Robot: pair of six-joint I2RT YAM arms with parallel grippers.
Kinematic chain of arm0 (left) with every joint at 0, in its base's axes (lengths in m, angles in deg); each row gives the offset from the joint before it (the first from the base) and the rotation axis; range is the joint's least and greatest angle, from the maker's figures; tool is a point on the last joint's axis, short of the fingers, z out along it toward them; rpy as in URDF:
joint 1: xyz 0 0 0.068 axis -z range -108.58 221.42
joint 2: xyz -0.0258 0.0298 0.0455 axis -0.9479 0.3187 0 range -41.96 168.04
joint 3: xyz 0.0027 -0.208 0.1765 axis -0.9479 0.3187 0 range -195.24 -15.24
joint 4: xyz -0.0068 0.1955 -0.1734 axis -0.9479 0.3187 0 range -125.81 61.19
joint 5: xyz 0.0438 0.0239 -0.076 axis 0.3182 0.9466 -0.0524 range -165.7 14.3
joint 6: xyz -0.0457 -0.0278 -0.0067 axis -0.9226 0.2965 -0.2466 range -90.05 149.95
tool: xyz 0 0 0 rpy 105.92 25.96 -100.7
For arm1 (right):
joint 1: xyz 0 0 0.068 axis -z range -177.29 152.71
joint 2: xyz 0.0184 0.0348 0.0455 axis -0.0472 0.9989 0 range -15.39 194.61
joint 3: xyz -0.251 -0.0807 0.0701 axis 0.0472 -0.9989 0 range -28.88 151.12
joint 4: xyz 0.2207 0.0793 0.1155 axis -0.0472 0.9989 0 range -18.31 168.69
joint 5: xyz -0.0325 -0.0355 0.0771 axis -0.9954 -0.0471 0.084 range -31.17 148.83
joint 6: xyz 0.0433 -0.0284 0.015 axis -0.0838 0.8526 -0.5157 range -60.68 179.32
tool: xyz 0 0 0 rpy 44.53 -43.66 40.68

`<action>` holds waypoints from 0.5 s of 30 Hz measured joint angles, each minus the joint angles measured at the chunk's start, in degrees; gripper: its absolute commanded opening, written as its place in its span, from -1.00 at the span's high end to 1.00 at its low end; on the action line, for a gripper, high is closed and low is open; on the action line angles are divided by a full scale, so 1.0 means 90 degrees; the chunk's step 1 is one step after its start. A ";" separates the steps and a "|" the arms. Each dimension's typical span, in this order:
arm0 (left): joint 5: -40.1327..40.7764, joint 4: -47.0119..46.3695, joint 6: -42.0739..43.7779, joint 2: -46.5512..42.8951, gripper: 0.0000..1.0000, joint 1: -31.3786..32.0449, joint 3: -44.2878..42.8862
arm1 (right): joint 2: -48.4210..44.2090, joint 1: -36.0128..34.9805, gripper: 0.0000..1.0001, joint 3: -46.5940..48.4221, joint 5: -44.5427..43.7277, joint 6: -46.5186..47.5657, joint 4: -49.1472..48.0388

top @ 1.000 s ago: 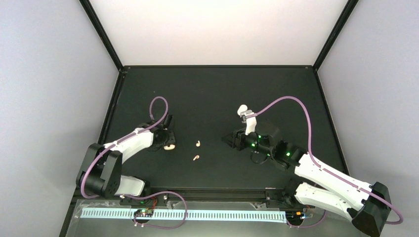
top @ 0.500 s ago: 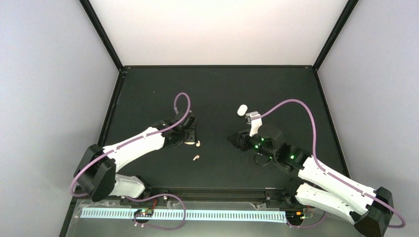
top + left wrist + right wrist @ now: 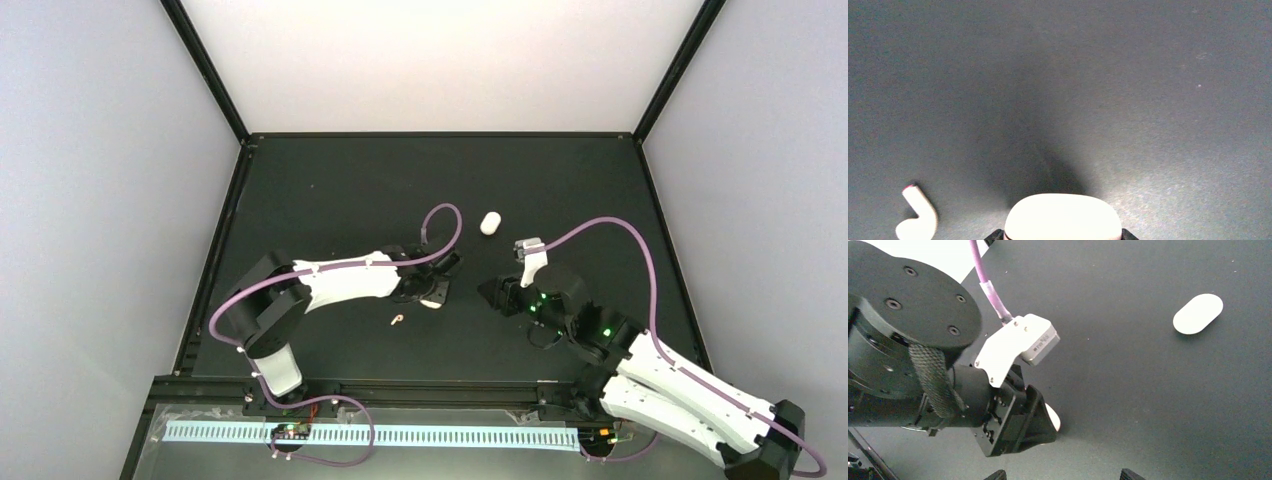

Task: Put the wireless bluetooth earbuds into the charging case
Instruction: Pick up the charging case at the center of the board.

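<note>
- The left gripper [image 3: 438,290] pinches the small cream-white, rounded plastic charging case [image 3: 1063,217] low over the middle of the matte black table [image 3: 560,190]. The curved shell could twist or slip out of a light hold.
- A tiny pale white-pink earbud [image 3: 918,222] with a curved stem lies on the table just beside the case. Setting the case down carelessly could flick it away.
- The right gripper [image 3: 490,293], spread and empty, faces the left one closely, so reaching in could make the fingers collide.
- Only one earbud shows from above. Another may sit under the left arm [image 3: 340,278] and get swept.
- The plain white pill-shaped capsule [image 3: 1198,313] lies apart and could be mistaken for the case.
</note>
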 measured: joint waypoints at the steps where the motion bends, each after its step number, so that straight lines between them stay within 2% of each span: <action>1: -0.0005 -0.0005 0.0000 0.0087 0.08 0.0041 -0.0078 | -0.0046 0.0000 -0.17 -0.0002 -0.0022 -0.0005 0.0034; 8: -0.0066 -0.0041 0.0002 0.0384 -0.10 0.0197 -0.0240 | -0.0284 0.0000 -0.18 -0.0002 -0.0151 -0.0051 0.0228; 15: -0.0141 -0.0036 0.0000 0.0362 -0.56 0.0199 -0.0238 | -0.0364 0.0000 -0.18 -0.0002 -0.0177 -0.0114 0.0355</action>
